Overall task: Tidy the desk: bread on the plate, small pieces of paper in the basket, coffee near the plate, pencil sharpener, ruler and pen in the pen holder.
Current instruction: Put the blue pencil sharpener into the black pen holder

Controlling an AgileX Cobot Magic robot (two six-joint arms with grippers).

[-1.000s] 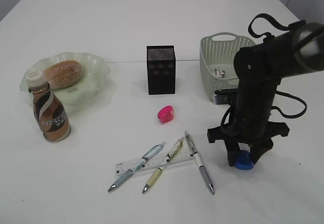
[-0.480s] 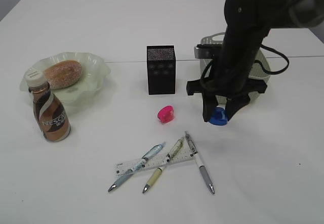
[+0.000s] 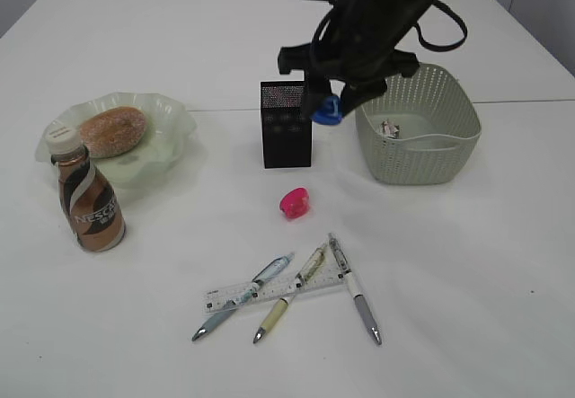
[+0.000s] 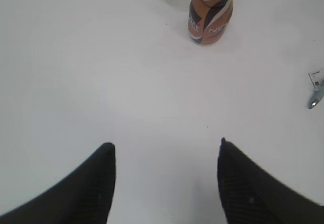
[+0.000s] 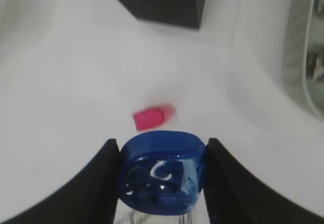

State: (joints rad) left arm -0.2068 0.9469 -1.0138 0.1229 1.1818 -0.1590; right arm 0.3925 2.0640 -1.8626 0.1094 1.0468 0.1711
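Your right gripper (image 3: 327,108), jaws clamped on the blue sharpener (image 3: 328,109), has swung from lower right up beside the pen holder (image 3: 286,124); drop-in looks next. Left jaws gape empty.

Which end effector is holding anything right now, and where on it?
The right end effector clamps the blue plastic pencil sharpener across its two sides. The left end effector holds nothing.

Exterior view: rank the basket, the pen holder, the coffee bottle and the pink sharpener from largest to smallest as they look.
1. Basket
2. Coffee bottle
3. Pen holder
4. Pink sharpener
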